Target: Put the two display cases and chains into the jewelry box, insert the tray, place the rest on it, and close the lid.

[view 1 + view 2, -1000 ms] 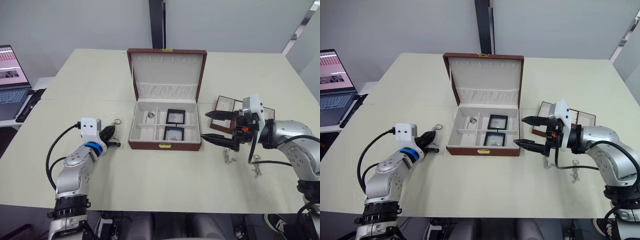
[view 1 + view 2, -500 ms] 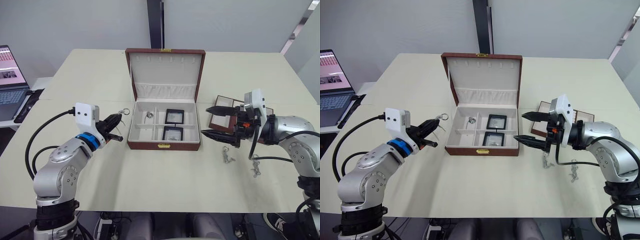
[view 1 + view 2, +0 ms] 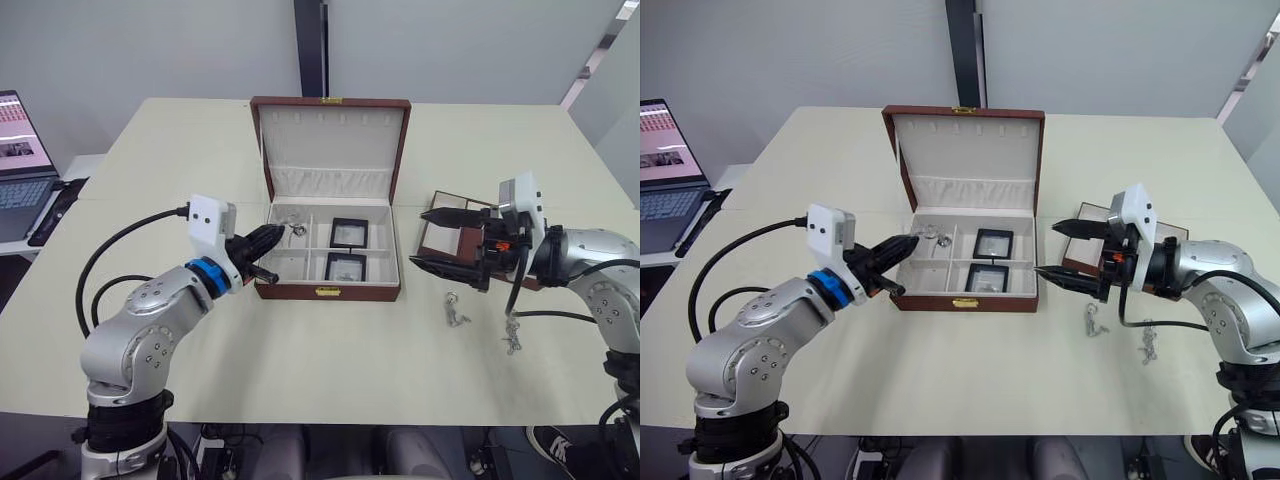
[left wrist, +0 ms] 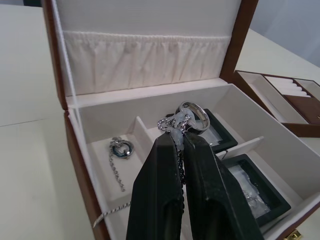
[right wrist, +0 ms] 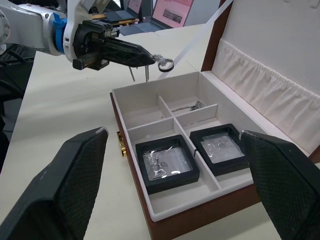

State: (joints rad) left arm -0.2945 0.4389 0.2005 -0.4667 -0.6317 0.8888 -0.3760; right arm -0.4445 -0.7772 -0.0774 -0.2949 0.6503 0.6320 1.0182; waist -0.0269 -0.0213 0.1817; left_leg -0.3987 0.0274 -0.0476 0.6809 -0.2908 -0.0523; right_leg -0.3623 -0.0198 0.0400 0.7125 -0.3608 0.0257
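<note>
Silver chain (image 4: 176,131) pinched in left end effector (image 3: 268,238) over jewelry box (image 3: 331,291); right end effector (image 3: 437,241) spread.

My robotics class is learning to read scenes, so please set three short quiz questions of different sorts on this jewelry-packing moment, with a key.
1. True or false: the two black square display cases lie inside the open brown leather jewelry box.
2. Multiple choice: what does the left gripper hold? A) a silver chain with a ring B) a display case C) nothing
3. Fill in: the right gripper is ____, beside the brown ring tray on the cream table.

Key: 1 true; 2 A; 3 open
</note>
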